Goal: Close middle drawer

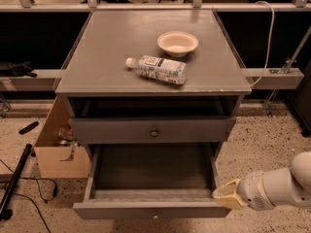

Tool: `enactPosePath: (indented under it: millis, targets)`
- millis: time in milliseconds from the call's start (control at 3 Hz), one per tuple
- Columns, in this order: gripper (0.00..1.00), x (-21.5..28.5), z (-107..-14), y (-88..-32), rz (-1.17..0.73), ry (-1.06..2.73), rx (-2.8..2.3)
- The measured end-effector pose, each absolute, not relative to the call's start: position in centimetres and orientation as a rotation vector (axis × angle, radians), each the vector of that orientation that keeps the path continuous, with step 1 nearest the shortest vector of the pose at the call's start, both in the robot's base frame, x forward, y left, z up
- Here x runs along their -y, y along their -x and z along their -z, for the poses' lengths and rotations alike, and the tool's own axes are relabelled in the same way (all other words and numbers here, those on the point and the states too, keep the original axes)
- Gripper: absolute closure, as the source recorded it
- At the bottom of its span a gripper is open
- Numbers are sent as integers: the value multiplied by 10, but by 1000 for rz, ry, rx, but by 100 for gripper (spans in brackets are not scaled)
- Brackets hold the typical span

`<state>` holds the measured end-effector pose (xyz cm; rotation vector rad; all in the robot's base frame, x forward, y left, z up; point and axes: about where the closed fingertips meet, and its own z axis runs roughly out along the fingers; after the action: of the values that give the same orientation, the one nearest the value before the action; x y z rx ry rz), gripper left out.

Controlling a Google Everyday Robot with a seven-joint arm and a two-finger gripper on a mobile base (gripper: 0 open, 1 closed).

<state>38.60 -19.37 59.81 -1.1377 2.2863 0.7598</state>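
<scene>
The middle drawer [150, 176] is pulled far out of the grey cabinet, showing a deep empty box with thin side walls. Its flat front panel [121, 211] faces the camera at the bottom, with a small round knob [155, 216] at its centre. My gripper [226, 196], tan-tipped on a white arm [277, 186], reaches in from the right. It sits at the drawer's front right corner, just above the front panel's right end.
Another drawer front with a matching knob [154, 132] sits above the open drawer. On the tabletop [97, 57] lie a plastic bottle [158, 69] and a bowl [178, 42]. A cardboard box [60, 152] stands left of the cabinet, with cables and a black pole [13, 181] on the floor.
</scene>
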Motion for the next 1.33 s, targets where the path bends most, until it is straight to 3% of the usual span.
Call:
enactPosePath:
  millis: [333,1000,1333]
  targets:
    - [100,194,-598,-386,-760,1138,-2286]
    - [100,144,-488,-376,-814,1026,-2489]
    - [100,146,-462,-377,-778,930,-2551]
